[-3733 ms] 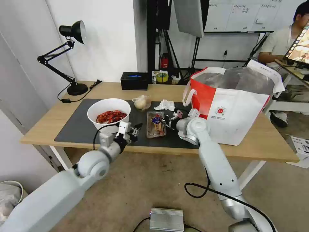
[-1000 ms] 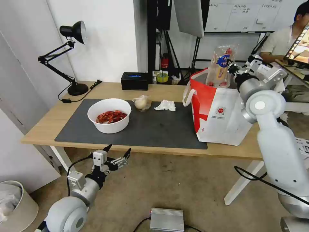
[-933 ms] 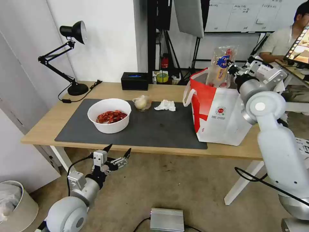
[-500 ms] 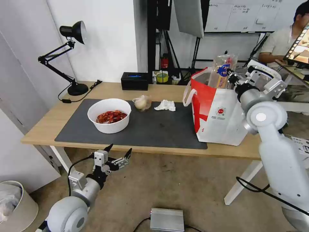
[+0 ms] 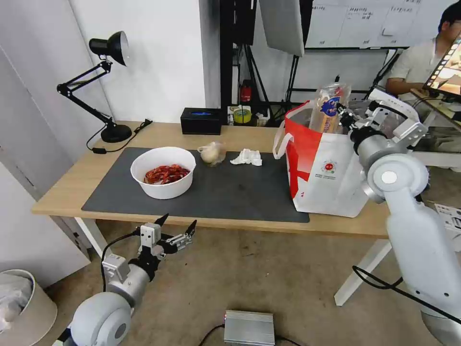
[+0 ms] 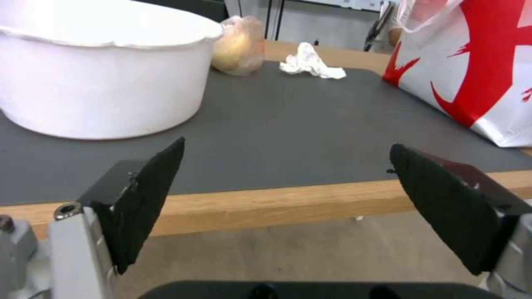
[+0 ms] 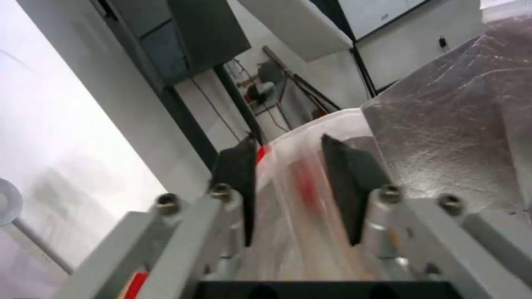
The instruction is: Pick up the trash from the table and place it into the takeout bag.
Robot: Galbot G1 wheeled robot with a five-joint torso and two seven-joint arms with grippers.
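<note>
From the head view, the right claw (image 5: 342,117) is up over the takeout bag (image 5: 331,168), opening to release the clear plastic hinged tray (image 5: 327,108), which stands upright with its lower end inside the bag's mouth. On the counter (image 5: 144,137), the dark mat carries the white bowl of red shells (image 5: 163,172), the small clear bag with the beige lump (image 5: 212,153) and the crumpled tissue (image 5: 247,157). The left claw (image 5: 175,229) hovers in front of the counter's front edge, fingers spread wide, empty.

Left wrist view: the open claw (image 6: 285,189) faces the counter edge, bowl (image 6: 99,79), lump bag (image 6: 239,45), tissue (image 6: 310,62) and tote (image 6: 476,70) beyond.

Right wrist view: the claw (image 7: 288,187) is opening around the tray (image 7: 299,224), beside silver foil lining (image 7: 443,137).
</note>
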